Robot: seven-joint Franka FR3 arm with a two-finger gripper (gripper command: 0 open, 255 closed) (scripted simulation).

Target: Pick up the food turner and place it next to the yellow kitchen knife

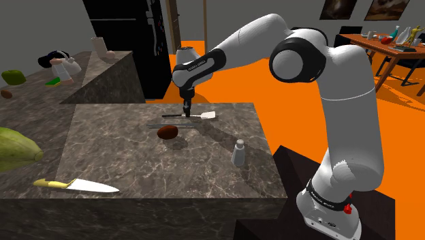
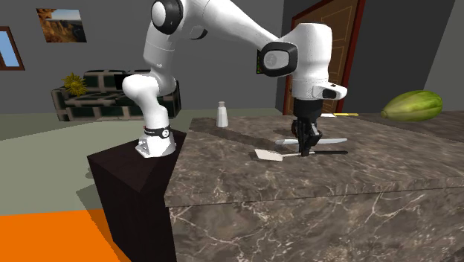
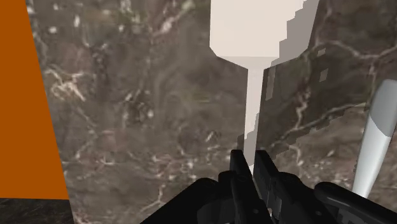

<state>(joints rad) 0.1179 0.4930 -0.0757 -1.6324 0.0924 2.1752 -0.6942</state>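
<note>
The food turner is white, with a flat blade and a thin handle, and lies low over the marble counter near its far edge. My gripper points straight down and is shut on the handle. In the wrist view the two fingers clasp the thin handle, and the blade stretches out ahead of them. In the second exterior view the gripper holds the handle end and the blade rests close to the counter. The yellow-handled kitchen knife lies at the counter's near left corner in the shoulder view.
A long grey utensil lies just beside the turner, with a brown rounded object next to it. A grey shaker stands toward the stand's side. A green melon sits at the shoulder view's left edge.
</note>
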